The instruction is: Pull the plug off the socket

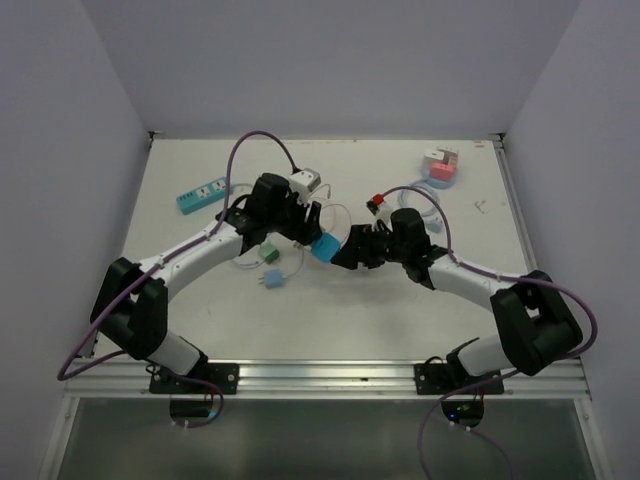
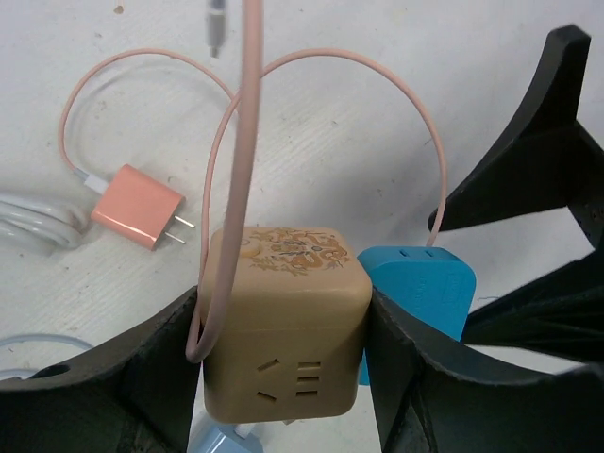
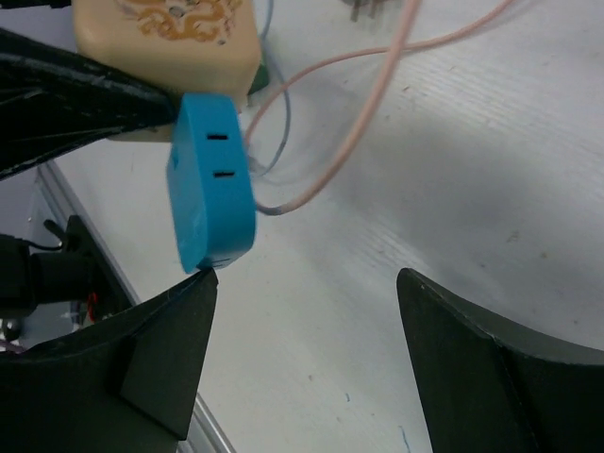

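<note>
Black left fingers press on both flanks of the beige cube socket, so the left gripper is clamped on it, apparently raised off the table. Just outside its right-hand finger, the blue plug sticks out of the cube's side and looks seated. The right gripper hangs spread wide with nothing between its fingers. The plug sits just beyond the tip of one finger, not in the gap.

I judge the socket braced and the grasp on the plug not yet made. The next move calls for the right fingers to straddle the plug's flat faces, close, and draw straight away from the cube while the left holds firm. A pink cable drapes over the cube between the left fingers and could snag.

The plug's pins and its joint with the cube are hidden, so how deep it sits is unclear. Whether the cable ends in the plug I cannot tell.
</note>
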Controlling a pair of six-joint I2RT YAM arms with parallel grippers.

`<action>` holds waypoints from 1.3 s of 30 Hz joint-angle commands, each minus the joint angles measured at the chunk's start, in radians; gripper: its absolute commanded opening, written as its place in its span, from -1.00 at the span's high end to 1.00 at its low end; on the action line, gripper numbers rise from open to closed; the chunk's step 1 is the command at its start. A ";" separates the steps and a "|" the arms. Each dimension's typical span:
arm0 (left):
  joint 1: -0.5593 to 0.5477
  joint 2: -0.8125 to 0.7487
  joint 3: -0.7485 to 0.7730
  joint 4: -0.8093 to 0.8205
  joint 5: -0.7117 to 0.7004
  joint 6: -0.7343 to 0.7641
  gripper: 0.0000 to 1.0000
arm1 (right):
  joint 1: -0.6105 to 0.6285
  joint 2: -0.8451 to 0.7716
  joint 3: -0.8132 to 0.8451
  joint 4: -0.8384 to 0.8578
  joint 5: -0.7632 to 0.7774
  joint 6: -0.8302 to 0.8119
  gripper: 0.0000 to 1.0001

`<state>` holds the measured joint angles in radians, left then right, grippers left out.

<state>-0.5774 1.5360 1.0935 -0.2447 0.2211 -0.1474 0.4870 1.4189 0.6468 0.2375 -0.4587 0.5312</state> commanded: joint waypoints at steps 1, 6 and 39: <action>-0.009 -0.050 -0.037 0.166 0.031 -0.113 1.00 | 0.047 0.017 0.079 0.074 -0.080 0.029 -0.61; -0.010 -0.071 -0.090 0.228 0.020 -0.147 1.00 | 0.076 0.038 0.105 0.102 -0.092 0.056 -0.37; -0.002 -0.211 -0.268 0.352 -0.656 -0.173 1.00 | 0.078 0.029 0.148 -0.150 -0.008 0.099 1.00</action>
<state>-0.6350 1.3628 0.8204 0.0441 -0.0616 -0.3492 0.5854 1.5120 0.8013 0.2241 -0.4541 0.6300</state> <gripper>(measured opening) 0.645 0.231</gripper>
